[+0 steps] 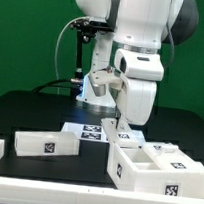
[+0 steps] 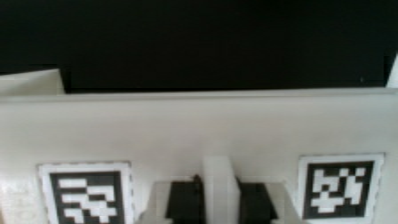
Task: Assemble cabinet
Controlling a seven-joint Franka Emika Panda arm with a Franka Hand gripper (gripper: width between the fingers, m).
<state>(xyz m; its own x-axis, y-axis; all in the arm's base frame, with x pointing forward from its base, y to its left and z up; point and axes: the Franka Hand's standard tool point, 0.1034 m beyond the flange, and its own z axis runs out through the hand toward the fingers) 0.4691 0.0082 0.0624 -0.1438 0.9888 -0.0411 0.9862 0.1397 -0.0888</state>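
Jaws astride an upright ridge on a cabinet [image 1: 144, 174] [image 2: 196, 125] panel (nearly shut, most likely gripping it)

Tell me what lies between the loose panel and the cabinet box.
Only bare black table separates the loose panel from the cabinet box; the marker board lies just behind that gap. The exterior view shows this.

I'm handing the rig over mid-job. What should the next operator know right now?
The gripper is low over an upright ridge on a cabinet panel; it is nearly shut, most likely gripping it.
The cabinet box sits open-topped at the exterior view's right. A loose panel lies apart at the left, and the marker board is behind.
Done: the box is partly built.
Left: join the loose panel. The knob is not visible.
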